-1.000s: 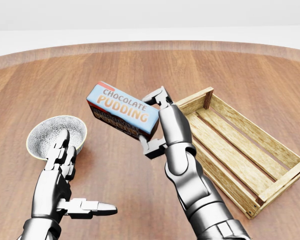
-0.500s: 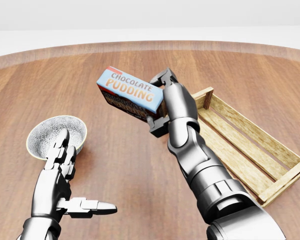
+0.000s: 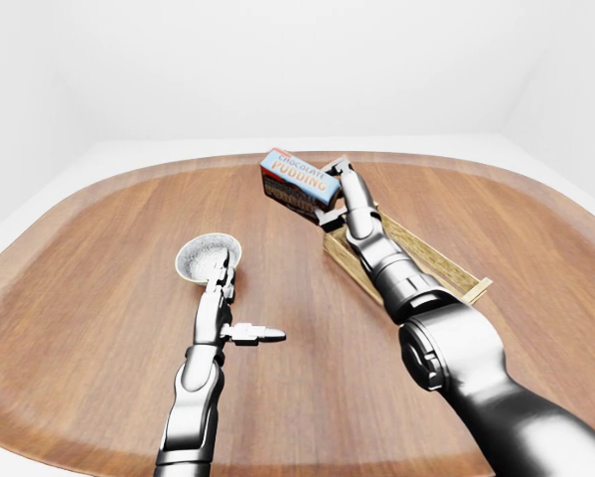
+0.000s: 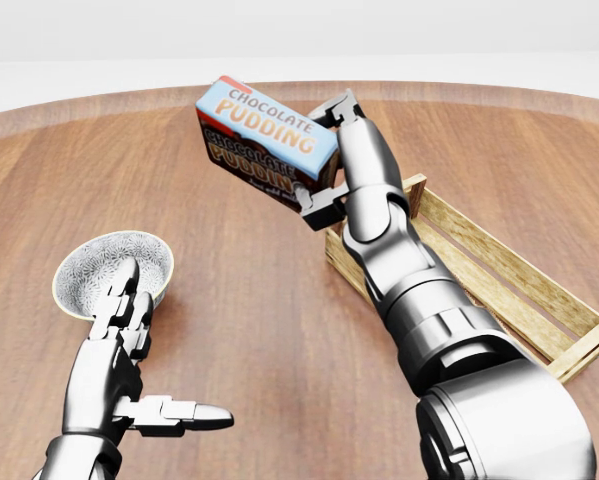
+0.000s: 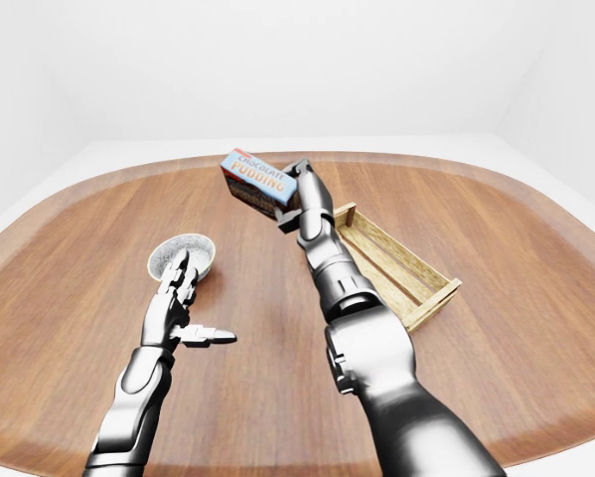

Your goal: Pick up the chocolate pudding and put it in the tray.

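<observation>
Spanning every view is the big rounded brown wooden table (image 3: 98, 328), carrying everything else. Next in size, the slatted light-wood rectangular tray (image 4: 499, 275) is lying flat on the table toward the right of the head view, open side up, nothing showing in it; its near-left corner is being hidden behind the right forearm. The arm is stretching out long over that corner, likely to keep the load clear of the tray wall before it comes across.

The right hand (image 4: 326, 160) is gripping the blue and dark-brown rectangular chocolate pudding box (image 4: 266, 140) by its right end, fingers clamped on the top and bottom edges. Box is being held off the table, tilted, label side facing the cameras, sitting up and to the left of the tray, not over it yet. Holding it by one end is leaving the long body free, which should be helping to lower it between the slat walls; the tilt could catch a wall, so levelling is probably needed first.

The left hand (image 4: 129, 360) is hovering low at the lower left of the head view, fingers spread, thumb sticking out sideways, grasping nothing, looking parked out of the way. Its fingertips are overlapping the small round speckled white-grey bowl (image 4: 99, 262) in the head view; touching or just above, cannot tell. Bowl is sitting upright, well apart from the tray.
</observation>
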Controlling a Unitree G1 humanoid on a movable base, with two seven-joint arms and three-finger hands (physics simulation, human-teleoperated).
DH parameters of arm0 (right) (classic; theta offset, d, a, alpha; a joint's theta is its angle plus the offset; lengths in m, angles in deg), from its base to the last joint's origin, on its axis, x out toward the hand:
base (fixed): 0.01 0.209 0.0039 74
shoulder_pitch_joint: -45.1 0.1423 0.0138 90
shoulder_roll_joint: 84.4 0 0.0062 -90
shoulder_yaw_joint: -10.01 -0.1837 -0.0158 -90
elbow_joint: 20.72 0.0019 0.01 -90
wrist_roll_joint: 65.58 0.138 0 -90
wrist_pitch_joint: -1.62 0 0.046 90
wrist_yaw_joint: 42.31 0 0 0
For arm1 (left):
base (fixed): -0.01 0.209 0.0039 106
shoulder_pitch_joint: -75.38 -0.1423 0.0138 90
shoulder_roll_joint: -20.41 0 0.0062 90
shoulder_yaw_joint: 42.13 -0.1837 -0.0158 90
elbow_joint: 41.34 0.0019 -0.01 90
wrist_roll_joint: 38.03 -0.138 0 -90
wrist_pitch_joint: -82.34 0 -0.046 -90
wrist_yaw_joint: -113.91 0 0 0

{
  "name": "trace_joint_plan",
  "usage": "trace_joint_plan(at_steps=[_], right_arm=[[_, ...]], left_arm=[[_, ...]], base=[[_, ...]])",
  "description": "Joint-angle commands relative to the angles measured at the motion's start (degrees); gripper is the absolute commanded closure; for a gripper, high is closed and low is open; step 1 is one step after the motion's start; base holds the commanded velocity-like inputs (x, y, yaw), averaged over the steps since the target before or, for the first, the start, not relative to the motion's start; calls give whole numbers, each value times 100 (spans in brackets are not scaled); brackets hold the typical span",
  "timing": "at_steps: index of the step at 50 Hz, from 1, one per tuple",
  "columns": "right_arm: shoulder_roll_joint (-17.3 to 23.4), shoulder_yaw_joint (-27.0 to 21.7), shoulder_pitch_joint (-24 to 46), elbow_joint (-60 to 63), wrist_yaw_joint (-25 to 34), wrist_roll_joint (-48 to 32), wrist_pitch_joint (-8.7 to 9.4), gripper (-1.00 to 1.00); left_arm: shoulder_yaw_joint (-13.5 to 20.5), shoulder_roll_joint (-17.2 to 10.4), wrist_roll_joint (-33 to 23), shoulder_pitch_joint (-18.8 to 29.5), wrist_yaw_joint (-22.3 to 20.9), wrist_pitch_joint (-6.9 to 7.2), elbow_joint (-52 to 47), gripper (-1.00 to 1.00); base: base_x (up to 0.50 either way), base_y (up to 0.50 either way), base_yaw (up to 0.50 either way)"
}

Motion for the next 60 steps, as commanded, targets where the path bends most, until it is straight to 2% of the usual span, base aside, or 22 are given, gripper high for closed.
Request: trace_joint_plan(at_steps=[1,15,21,26,31,50,54,60], right_arm=[[239,-286,352,-88,4,418,0,100],[460,-406,513,-159,48,542,0,100],[607,-392,497,-178,-10,453,0,100],[745,-358,441,-188,-92,303,0,100],[886,-427,377,-197,-106,287,0,100],[1247,-472,268,-193,-125,119,0,100],[1307,-468,244,-194,-109,89,0,100],[1382,-501,158,-199,-119,96,0,100]], left_arm=[[-1,-3,-8,-6,-24,-11,2,-100],[2,-1,-8,-2,-25,-8,6,-100],[2,2,-1,-3,-20,24,-25,-100],[9,-1,8,22,-20,-2,32,-100],[5,1,9,19,-7,62,-32,-100],[-5,-1,5,8,-21,49,-27,-100],[6,-6,10,22,-36,-25,57,-100],[1,-5,6,6,-39,8,8,-100]], base=[[0,0,0],[0,0,0],[0,0,0],[0,0,0],[0,0,0],[0,0,0],[0,0,0],[0,0,0]])
